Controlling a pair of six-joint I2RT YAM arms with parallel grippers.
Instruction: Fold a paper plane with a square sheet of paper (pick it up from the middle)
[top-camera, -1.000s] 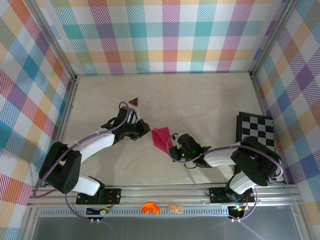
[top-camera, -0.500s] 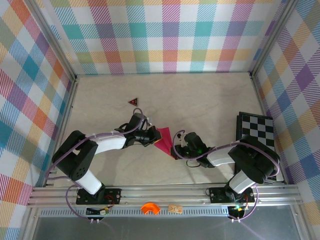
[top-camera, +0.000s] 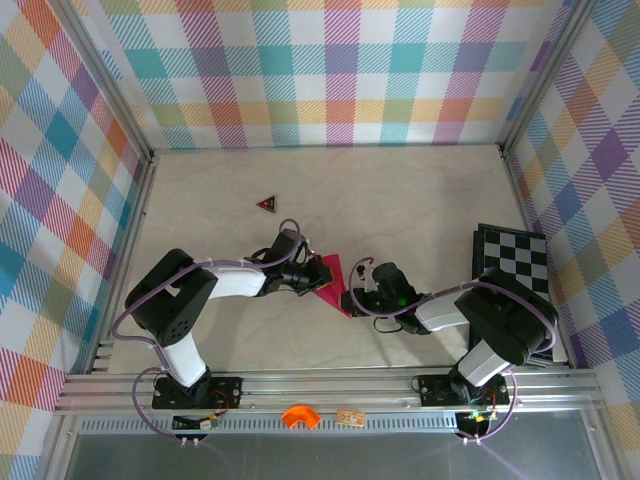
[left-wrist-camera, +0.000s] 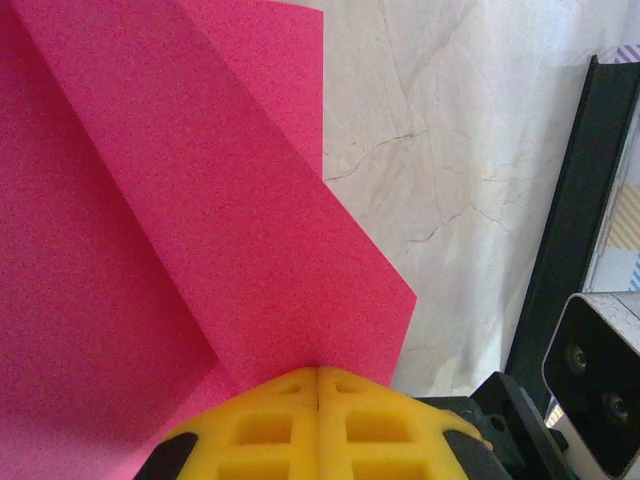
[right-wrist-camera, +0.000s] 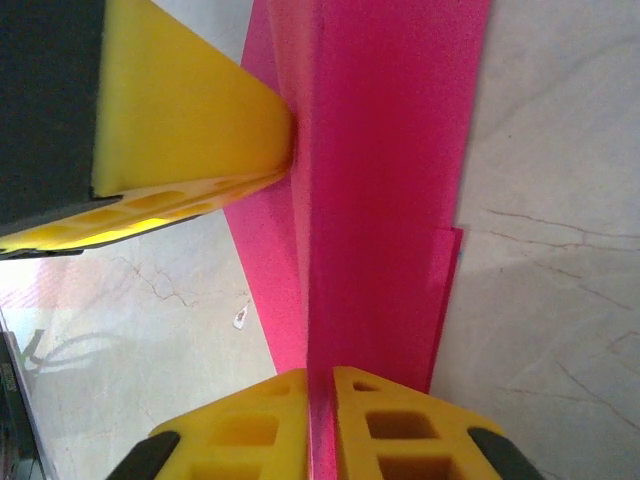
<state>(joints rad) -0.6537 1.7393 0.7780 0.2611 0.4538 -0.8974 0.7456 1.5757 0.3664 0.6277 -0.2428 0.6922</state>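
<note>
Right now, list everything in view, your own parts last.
folded sheet of paper: one, magenta-pink, table centre, between the grippers
small triangle: one, dark red, left of centre, farther back
checkerboard: one, black and white, table's right edge
curved piece: one, orange, on the near rail
small tag: one, tan, right of the curved piece
table: one, pale marbled
walls: three, pastel plaid, around the table
left gripper: one, yellow fingers, shut at the paper
right gripper: one, yellow fingers, closing on the paper

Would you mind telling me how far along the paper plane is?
Done: the paper already has creases and overlapping layers. In hand: the left jaws are shut at it and the right jaws are closing on it from opposite sides. To do: it is a broad folded piece, not a narrow dart, so more folds remain.
</note>
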